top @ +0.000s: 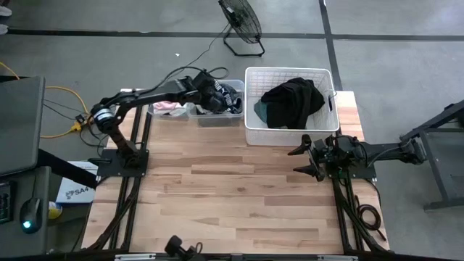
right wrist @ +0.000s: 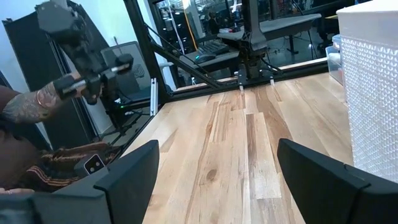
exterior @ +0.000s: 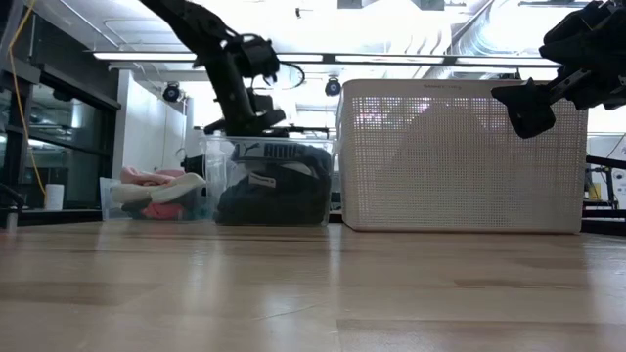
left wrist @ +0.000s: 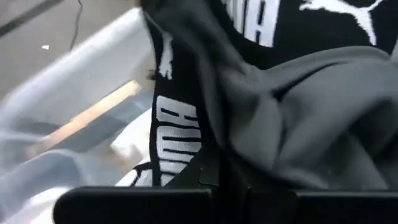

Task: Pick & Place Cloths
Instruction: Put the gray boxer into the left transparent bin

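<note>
Here the left tool [top: 214, 100] is down inside the clear bin [top: 233, 114] at the far edge of the desk [top: 239, 196], its fingers pinched together; it seems to have caught a dark cloth [left wrist: 298, 124] with a white-lettered black waistband [left wrist: 171, 140], though the close view is too crowded to be sure. Just beside it, on the side away from the basket, a second clear bin [exterior: 156, 200] holds pink and white cloths [exterior: 155, 191]. On the other side, the white basket [top: 290, 134] already holds black and teal cloths [top: 290, 103]. Near that basket, the right tool [top: 310, 156] hovers with jaws wide and empty. I judge the work partly done, several cloths still to move.
</note>
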`<state>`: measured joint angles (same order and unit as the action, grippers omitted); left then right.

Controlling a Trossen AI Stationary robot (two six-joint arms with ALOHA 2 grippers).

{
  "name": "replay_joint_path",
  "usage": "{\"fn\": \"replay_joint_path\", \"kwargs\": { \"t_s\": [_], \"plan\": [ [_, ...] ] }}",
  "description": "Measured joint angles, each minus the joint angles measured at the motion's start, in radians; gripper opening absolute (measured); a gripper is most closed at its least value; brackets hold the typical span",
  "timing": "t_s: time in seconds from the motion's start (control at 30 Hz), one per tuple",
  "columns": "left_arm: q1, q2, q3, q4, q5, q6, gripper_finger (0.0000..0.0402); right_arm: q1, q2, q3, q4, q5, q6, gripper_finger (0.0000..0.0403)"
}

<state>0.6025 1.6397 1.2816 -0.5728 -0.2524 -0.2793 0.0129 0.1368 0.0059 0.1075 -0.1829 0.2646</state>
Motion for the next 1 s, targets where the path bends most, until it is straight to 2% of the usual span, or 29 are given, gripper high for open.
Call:
{"fn": "replay_joint_path", "kwargs": {
  "t_s": [0.23,0.47,0.77,1.0],
  "plan": [
    [0.001,0.083,0.001,0.057,0.057,-0.030,0.0000,0.000,0.000,0.000,0.000,0.000,0.000,0.0318],
    [0.013,0.093,0.004,0.057,0.117,-0.039,0.0000,0.000,0.000,0.000,0.000,0.000,0.000,0.0318],
    [0.024,-0.032,0.000,0.028,0.282,-0.099,0.0000,0.000,0.000,0.000,0.000,0.000,0.000,0.0318],
    [0.010,-0.119,0.000,0.043,0.291,-0.096,0.0000,0.000,0.000,0.000,0.000,0.000,0.000,0.0318]
  ]
}}
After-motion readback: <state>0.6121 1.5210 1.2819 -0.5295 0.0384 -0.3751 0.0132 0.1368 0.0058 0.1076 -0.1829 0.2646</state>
